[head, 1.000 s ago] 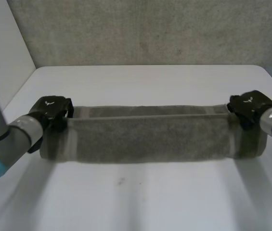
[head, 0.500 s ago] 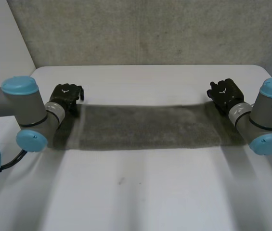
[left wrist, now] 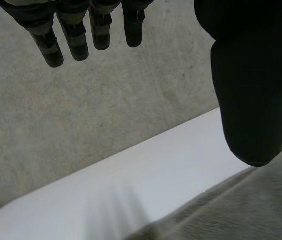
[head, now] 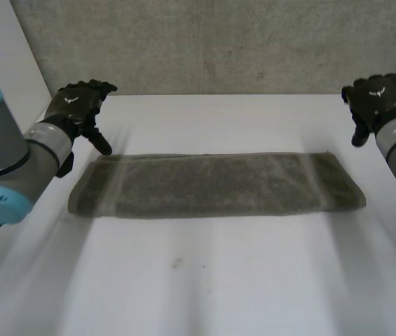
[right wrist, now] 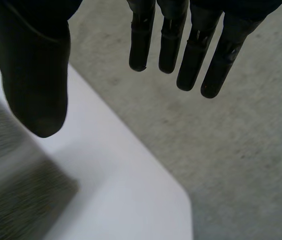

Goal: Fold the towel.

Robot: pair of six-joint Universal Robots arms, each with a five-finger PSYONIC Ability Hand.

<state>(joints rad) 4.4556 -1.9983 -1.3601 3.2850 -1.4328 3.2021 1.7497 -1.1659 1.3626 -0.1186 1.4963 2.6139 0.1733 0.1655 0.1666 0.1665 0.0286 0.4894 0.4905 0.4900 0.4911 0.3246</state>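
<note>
Left hand (head: 78, 105), right hand (head: 378, 98) aloft, fingers (left wrist: 76, 40) straight

The towel (head: 215, 184) is a plain, dull grey-brown. The table (head: 240, 280) under it is white, with one small dark speck (head: 176, 264). Behind the towel the wall (head: 219, 49) is mottled grey. The left hand (head: 78, 105) and right hand (head: 374, 98) are black; the left arm (head: 15, 157) is grey, capped light blue.
</note>
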